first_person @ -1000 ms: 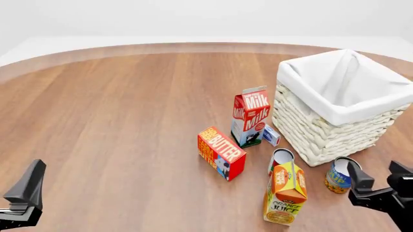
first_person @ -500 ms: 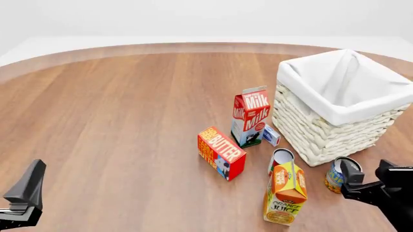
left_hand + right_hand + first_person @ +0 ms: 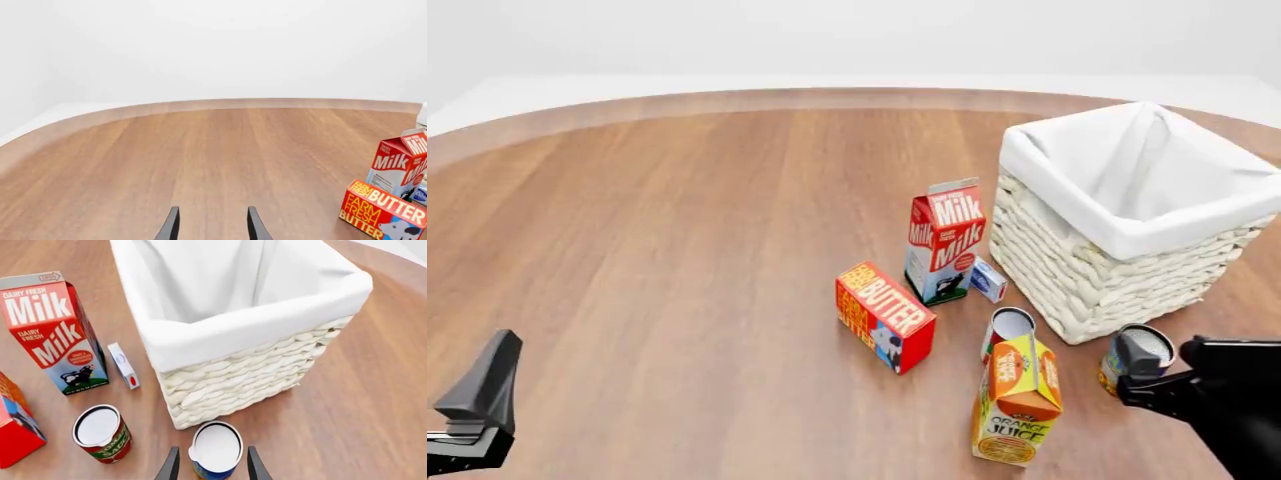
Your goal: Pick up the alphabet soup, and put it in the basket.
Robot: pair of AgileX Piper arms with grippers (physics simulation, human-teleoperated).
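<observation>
Alphabet soup (image 3: 215, 450) stands upright, top up, between right gripper (image 3: 210, 466) fingers

Front cam high; wrist cams low (both show milk carton (image 3: 944, 240)).

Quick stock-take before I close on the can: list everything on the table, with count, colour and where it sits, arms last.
alphabet soup: 1, blue label, pale top, upright just in front of the basket, between the right gripper's fingers
basket: 1, white wicker with cloth lining, far right
tomato can: 1, red and green label, beside the soup
orange juice carton: 1, orange and yellow, near edge, hiding part of the tomato can
milk carton: 1, red and white, left of the basket
butter box: 1, red and orange, centre
small box: 1, white and blue, between milk and basket
left gripper: open, idle over bare wood
right gripper: open, straddling the soup
</observation>
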